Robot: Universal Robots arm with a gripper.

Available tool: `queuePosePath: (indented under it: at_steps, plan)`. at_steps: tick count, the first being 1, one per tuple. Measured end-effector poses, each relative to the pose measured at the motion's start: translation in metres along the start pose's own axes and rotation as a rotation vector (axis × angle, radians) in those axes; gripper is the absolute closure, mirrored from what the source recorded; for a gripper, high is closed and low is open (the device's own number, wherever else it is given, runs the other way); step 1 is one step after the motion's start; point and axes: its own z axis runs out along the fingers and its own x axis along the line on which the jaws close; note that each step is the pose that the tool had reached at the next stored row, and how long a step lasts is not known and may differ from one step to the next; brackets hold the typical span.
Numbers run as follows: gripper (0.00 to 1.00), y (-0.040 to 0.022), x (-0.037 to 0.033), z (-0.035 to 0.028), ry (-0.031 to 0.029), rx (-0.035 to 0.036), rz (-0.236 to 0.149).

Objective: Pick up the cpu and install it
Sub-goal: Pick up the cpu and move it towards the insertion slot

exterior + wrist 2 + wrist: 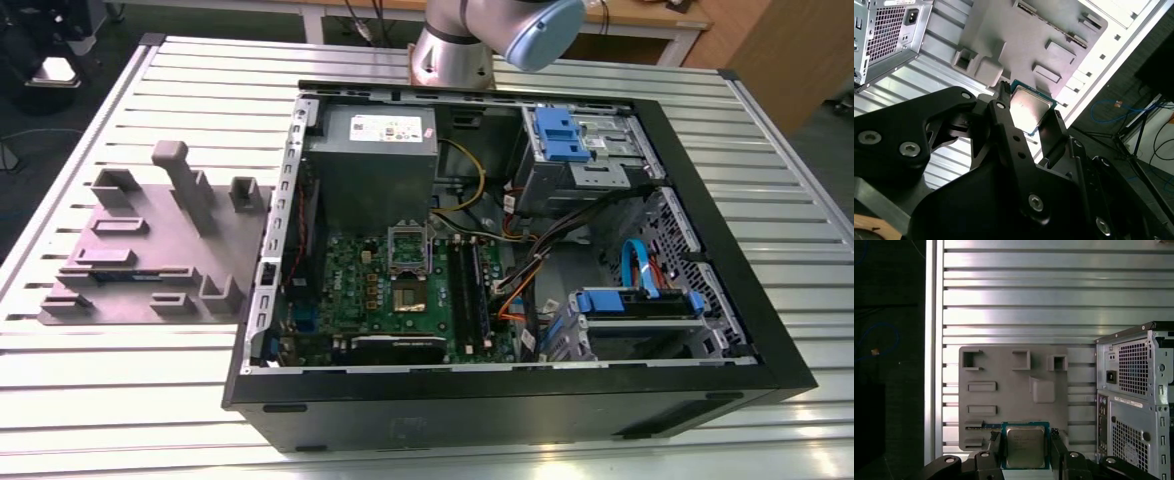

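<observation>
Got the cpu [1025,447], pinched across two opposite edges in the gripper [1025,437], closed down to just the chip's width with nothing else in the grip. Seen in both wrist views with the silver top facing the cameras. Hanging outside the computer case [534,410], off its side wall, up above the grey plate [147,250] lying just beside the case on the slatted table [200,80]. Not in the case yet, not on the motherboard [360,270] inside it. Now for the worries. Looks like a thin hold, on the rim alone: might let the chip pivot or slide under a jolt, and would mean a drop onto the plate or the table beside the case. Might also clip the case's upper rim on any pass over it, with cables and brackets crowding the inside of the case. Worst of all, could arrive a touch rotated or tilted over the board inside the case: would risk bent contacts, or a chip sitting proud at one corner. Can't tell from here whether the corner marks line up. Can't judge how firm the squeeze is either: too hard, and could mar the thin green rim; too soft, and back to the slipping problem, well short of the case.
</observation>
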Motion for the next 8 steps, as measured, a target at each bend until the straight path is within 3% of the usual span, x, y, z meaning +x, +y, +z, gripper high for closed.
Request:
queuePosePath:
  at_steps: [8]
  plan:
    - [0.53,0.0000,-0.0023,0.0000,0.0000,0.0000,0.000]
